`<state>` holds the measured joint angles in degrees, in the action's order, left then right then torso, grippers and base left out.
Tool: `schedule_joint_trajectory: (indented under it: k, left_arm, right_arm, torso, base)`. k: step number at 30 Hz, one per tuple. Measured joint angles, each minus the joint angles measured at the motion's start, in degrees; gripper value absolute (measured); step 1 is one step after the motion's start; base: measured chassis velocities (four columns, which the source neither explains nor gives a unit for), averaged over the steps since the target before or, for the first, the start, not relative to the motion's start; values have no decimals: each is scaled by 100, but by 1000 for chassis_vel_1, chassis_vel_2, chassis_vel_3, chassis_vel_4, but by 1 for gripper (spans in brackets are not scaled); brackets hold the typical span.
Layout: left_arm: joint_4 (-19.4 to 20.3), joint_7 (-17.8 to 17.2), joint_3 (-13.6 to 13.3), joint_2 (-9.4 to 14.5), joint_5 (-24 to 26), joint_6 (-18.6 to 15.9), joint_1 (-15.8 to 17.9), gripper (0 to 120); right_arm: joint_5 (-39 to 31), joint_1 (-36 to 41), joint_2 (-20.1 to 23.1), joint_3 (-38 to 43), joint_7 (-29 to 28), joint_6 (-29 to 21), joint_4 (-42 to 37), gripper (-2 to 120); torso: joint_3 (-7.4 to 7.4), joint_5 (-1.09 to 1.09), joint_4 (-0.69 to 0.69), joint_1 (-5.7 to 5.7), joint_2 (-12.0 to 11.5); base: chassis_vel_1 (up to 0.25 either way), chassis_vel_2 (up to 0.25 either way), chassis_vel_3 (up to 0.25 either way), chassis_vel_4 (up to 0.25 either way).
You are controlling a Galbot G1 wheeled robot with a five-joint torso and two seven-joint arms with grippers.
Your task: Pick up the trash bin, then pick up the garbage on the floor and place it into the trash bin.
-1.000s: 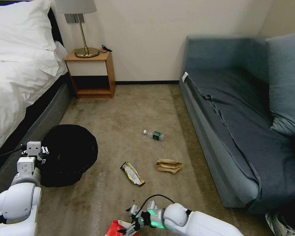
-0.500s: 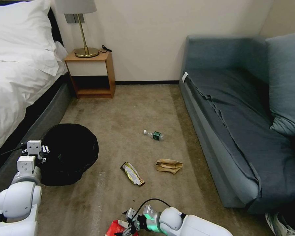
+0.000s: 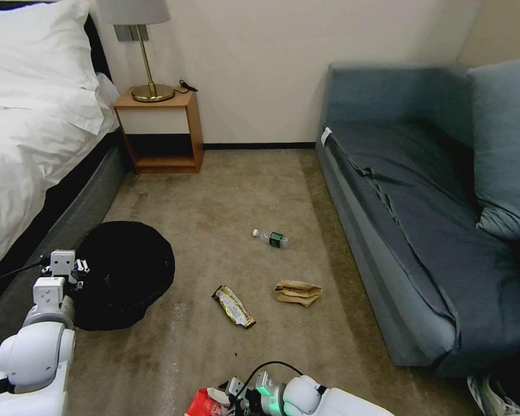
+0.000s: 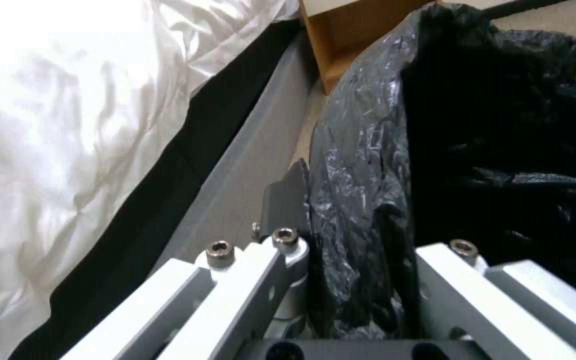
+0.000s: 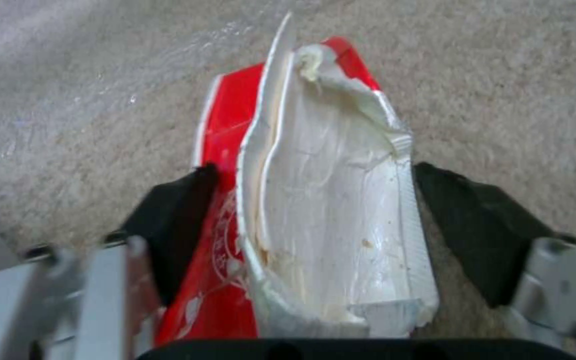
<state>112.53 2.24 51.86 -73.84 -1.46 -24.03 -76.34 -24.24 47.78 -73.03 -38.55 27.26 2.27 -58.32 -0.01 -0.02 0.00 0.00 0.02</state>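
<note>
Head view: left gripper (image 3: 75, 276) sits at the 9 o'clock edge of the trash bin (image 3: 124, 271), beside the bed frame (image 3: 69, 219). Right gripper (image 3: 237, 401) is low at 6 o'clock, at the red-and-white snack packet (image 3: 209, 403). Bar wrapper (image 3: 233, 306), brown paper bag (image 3: 297, 292) and clear bottle (image 3: 271, 237) lie apart on the carpet (image 3: 214, 196), mid-frame.

Left wrist view: the left gripper's jaws are pinched on the black bag (image 4: 361, 200) at the bin's rim, one dark finger (image 4: 287, 200) outside. Can't tell if the hard rim is in the pinch. Risk: if only liner is held, it slides or tears and the bin tips or drops.

Right wrist view: the right gripper's black fingers (image 5: 181, 220) straddle the packet, roughly packet-width apart, nearly touching its sides, not squeezing. The packet is torn open, white inner flap sticking up, lying on carpet. Risks: closing crushes the flap only and the foil slips out; pads drag on carpet pile; a thin grip lets it fall on the swing over to the bin at 9–10 o'clock.
</note>
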Motion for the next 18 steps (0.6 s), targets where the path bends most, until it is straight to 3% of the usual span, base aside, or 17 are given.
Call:
schedule_joint_trajectory:
  k: [13,14,18]
  left_arm:
    - [44,4,-6,-37,0,14,-23,5]
    - [45,5,-16,-64,-9,18,-32,5]
    - [45,4,-19,-93,-22,27,-41,5]
  right_arm:
    - [-15,48,80,63,32,17,-165,29]
    - [-39,42,101,62,26,11,-239,21]
    - [-93,-32,156,52,10,-11,-364,11]
  torso:
    - [1,3,0,0,-1]
    - [1,3,0,0,-1]
    - [1,3,0,0,-2]
  base:
    - [0,0,0,0]
    - [0,0,0,0]
    - [0,0,0,0]
